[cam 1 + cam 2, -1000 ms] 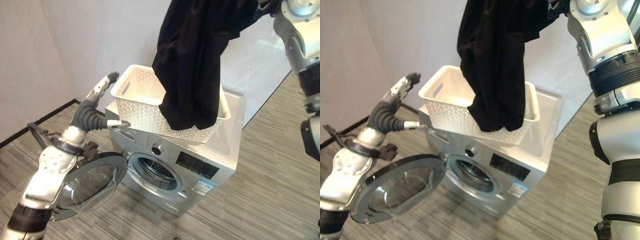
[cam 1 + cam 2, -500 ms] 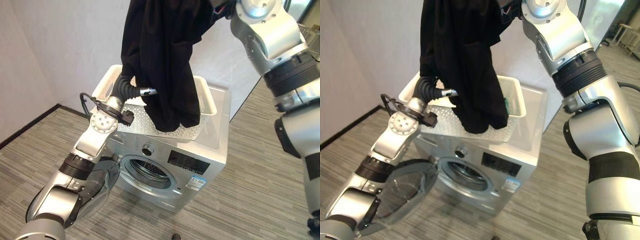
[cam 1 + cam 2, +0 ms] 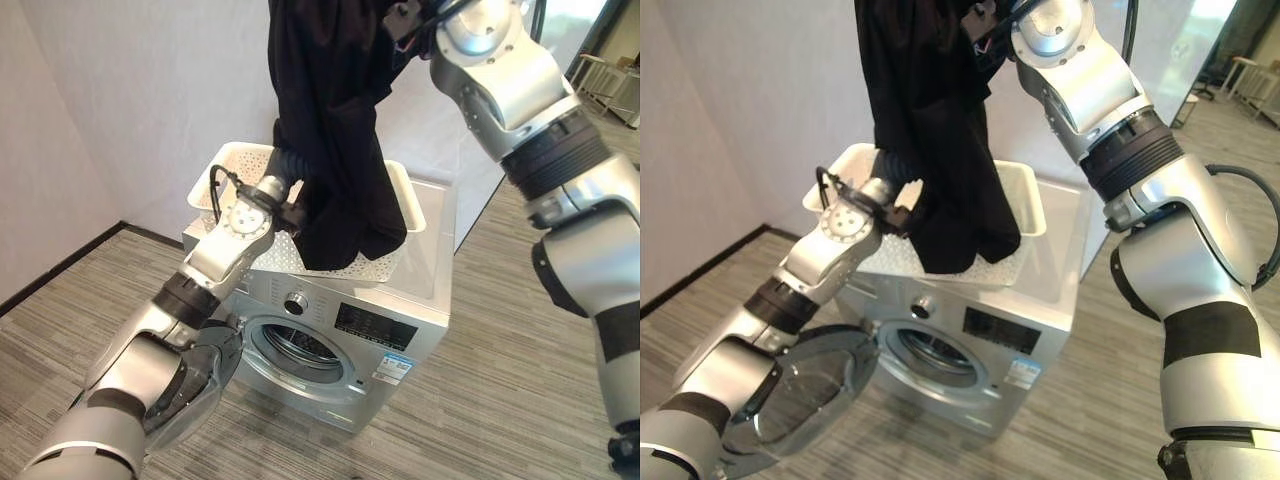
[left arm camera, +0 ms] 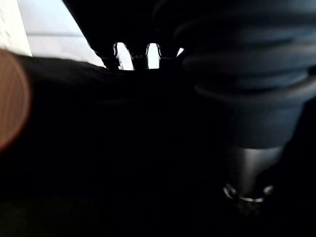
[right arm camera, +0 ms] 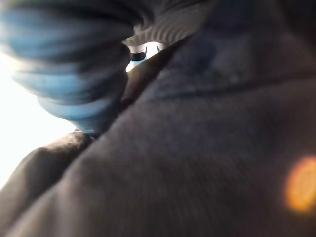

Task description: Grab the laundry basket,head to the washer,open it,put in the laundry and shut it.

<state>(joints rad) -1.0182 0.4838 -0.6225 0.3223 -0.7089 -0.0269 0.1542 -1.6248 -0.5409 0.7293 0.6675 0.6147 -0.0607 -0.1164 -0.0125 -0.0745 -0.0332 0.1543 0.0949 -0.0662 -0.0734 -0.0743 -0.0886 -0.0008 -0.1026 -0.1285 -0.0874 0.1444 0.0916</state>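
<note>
A black garment [image 3: 335,130] is hung above the white basket [image 3: 400,205] on the washer [image 3: 430,270] top — door [image 3: 195,385] open. Both hands are buried in cloth; the left is open, the right holds the garment up.

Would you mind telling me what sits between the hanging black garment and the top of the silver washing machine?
The white perforated plastic laundry basket stands on the silver washing machine, and the black garment hangs down in front of it, as both eye views show.

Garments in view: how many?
1: a black garment hanging from the raised right arm, its lower end in front of the white basket on the washer. More may lie hidden in the basket behind it.
</note>
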